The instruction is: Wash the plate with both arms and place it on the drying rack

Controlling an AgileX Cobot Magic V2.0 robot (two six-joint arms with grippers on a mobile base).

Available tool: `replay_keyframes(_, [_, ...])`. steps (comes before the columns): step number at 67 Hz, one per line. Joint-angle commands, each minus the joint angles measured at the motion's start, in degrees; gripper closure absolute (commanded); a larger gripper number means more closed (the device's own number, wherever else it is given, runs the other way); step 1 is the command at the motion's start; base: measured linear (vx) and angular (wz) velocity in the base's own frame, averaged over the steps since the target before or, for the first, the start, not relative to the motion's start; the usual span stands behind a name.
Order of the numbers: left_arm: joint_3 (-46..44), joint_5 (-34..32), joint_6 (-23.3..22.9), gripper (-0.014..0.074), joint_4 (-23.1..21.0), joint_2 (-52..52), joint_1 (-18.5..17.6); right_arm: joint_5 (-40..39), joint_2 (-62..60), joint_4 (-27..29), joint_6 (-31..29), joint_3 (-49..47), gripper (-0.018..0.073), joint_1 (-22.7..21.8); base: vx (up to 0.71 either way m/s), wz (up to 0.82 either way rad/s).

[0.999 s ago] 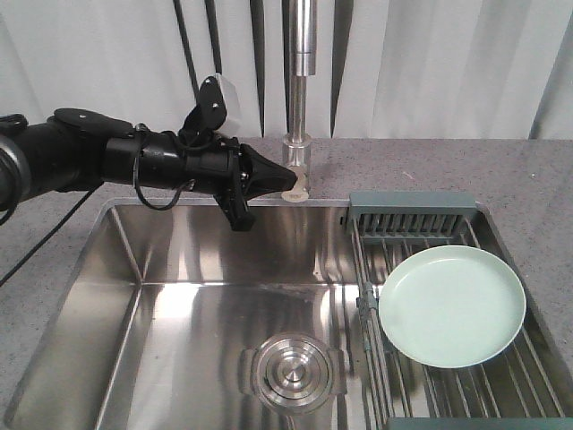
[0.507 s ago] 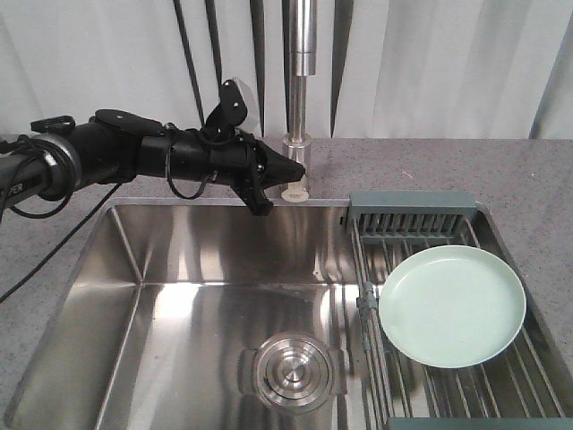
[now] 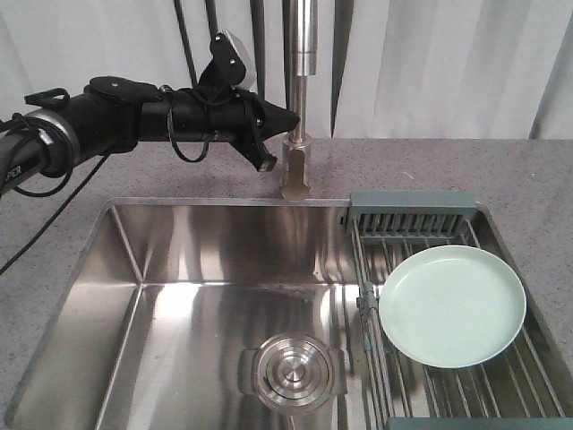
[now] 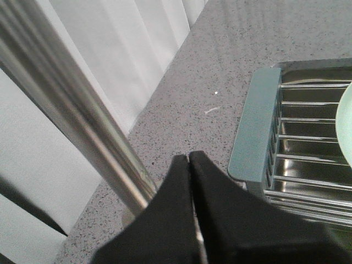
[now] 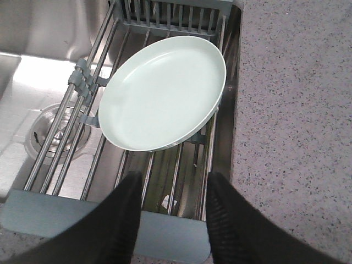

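The pale green plate (image 3: 452, 305) (image 5: 163, 92) lies flat on the drying rack (image 3: 414, 211) (image 5: 168, 240) over the right side of the sink; a sliver of it shows in the left wrist view (image 4: 344, 118). My left gripper (image 3: 291, 116) (image 4: 188, 157) is shut with nothing in it, its tip beside the steel tap column (image 3: 303, 54) (image 4: 71, 104), above the counter. My right gripper (image 5: 173, 181) is open, hovering over the rack's near crossbar, short of the plate. It holds nothing and does not show in the front view.
The steel sink basin (image 3: 179, 296) has a round drain (image 3: 291, 369) (image 5: 47, 129) at its bottom. Speckled grey counter (image 3: 430, 166) (image 5: 297, 110) surrounds it. White curtains (image 3: 430, 63) hang behind the tap.
My left arm has moved at about the same height to the tap column, still shut. The plate has stayed put on the rack.
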Motion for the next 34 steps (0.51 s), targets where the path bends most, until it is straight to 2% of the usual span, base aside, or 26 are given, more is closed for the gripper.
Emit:
replay_keyframes(1, [-3.0,2.7,-1.9,0.0604,-3.7,-3.5,0.0,-3.1,0.4,0.5,-0.6,-1.5,0.0281,-0.1,0.00,0.00])
replay_keyframes(6, [-3.7,4.0,-4.5,0.0603,-3.4,-3.8,0.0,-3.1,0.4,0.5,-0.6,-1.5,0.0281,-0.1,0.00,0.00])
replay_keyframes(14, [-3.7,3.2,-9.2,0.0603,1.2,-5.6,0.0,-3.1,0.4,0.5,-0.6,-1.5,0.0281,-0.1,0.00,0.00])
replay_keyframes(24, [-3.7,-1.3,-19.6,0.0603,11.4,-8.6,0.0,-2.9,0.4,0.5,-0.6,-1.5,0.0281,-0.1,0.00,0.00])
replay_keyframes(34, [-3.7,-3.5,-34.0,0.0603,23.4,-11.4,0.0,-2.7,0.4,0.5,-0.6,-1.5,0.0281,-0.1,0.00,0.00])
